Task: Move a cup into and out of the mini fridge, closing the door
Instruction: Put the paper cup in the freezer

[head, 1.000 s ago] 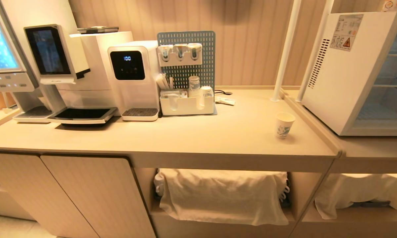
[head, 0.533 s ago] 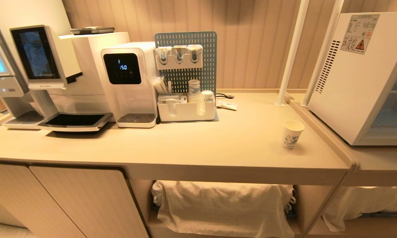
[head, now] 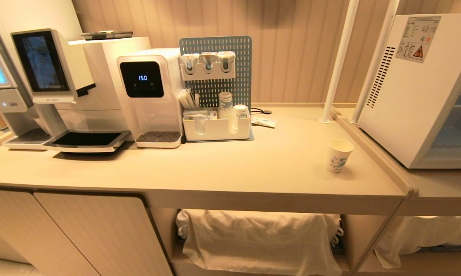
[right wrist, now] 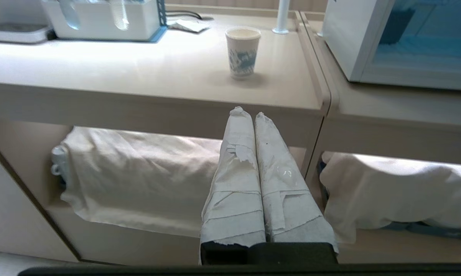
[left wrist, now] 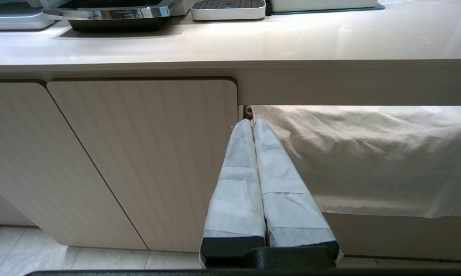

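Right end effector point(right wrist: 249, 111) closed, level below the counter edge point(right wrist: 157, 103), facing the cup point(right wrist: 242, 51).

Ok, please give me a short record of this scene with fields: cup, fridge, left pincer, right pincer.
cup: small white paper cup with blue print, upright on the beige counter, empty of any grip
fridge: white box-shaped mini fridge, right of the cup, on the lower counter
left pincer: shut, empty, low before the cabinet
right pincer: shut, empty, below the counter edge, pointing toward the cup
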Robot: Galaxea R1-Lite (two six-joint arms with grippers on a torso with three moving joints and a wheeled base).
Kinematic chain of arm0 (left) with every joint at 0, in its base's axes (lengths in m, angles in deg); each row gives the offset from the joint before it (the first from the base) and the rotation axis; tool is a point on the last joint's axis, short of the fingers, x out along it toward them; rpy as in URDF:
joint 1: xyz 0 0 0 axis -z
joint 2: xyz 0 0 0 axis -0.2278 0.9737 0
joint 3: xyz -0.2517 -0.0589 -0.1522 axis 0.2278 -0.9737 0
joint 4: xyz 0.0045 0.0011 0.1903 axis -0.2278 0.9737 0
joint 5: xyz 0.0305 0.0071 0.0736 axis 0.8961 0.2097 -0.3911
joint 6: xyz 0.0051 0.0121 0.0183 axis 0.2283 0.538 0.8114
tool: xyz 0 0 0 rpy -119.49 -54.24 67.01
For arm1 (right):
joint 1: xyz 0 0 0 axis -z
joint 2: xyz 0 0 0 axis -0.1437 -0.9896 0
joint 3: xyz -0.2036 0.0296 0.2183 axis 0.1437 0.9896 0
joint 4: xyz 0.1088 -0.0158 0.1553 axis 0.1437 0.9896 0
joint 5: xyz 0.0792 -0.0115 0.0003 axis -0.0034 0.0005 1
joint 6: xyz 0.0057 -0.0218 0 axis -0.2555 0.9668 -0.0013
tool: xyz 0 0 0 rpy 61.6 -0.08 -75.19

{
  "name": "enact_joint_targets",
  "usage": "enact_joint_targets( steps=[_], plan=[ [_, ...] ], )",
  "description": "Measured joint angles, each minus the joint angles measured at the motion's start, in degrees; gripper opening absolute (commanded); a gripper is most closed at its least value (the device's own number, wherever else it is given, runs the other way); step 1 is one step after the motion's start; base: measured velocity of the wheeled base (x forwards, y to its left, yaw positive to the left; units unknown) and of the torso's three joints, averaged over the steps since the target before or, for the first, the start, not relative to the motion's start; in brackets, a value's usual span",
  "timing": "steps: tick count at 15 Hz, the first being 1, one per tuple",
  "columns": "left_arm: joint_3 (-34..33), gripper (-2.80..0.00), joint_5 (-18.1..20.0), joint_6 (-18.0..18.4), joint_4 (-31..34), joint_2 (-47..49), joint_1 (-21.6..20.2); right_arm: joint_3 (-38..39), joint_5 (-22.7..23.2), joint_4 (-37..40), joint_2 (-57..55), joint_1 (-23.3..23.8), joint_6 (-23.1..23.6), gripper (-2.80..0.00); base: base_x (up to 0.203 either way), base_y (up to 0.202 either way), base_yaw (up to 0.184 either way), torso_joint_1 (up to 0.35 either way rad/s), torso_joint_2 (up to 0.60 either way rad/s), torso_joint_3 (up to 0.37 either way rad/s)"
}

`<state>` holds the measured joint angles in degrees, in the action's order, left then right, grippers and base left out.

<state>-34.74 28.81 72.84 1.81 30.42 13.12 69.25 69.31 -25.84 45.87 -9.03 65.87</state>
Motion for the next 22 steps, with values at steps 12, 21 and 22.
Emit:
enact_joint_targets(
  steps=[12, 21, 22],
  plan=[
    [0.0, -2.80, 0.0, 0.0, 0.0, 0.0, 0.0, -48.8, 6.2, 37.5, -47.5, -2.2, -13.5, -2.80, 0.000, 0.000, 0.000, 0.000, 0.00, 0.000],
    [0.0, -2.80, 0.0, 0.0, -0.1, 0.0, 0.0, -40.0, 8.6, 8.6, -76.1, -4.7, -6.5, -2.80, 0.000, 0.000, 0.000, 0.000, 0.00, 0.000],
    [0.0, -2.80, 0.0, 0.0, -0.1, 0.0, 0.0, -39.3, 8.6, 6.1, -77.6, -4.7, -5.1, -2.80, 0.000, 0.000, 0.000, 0.000, 0.00, 0.000]
  ],
)
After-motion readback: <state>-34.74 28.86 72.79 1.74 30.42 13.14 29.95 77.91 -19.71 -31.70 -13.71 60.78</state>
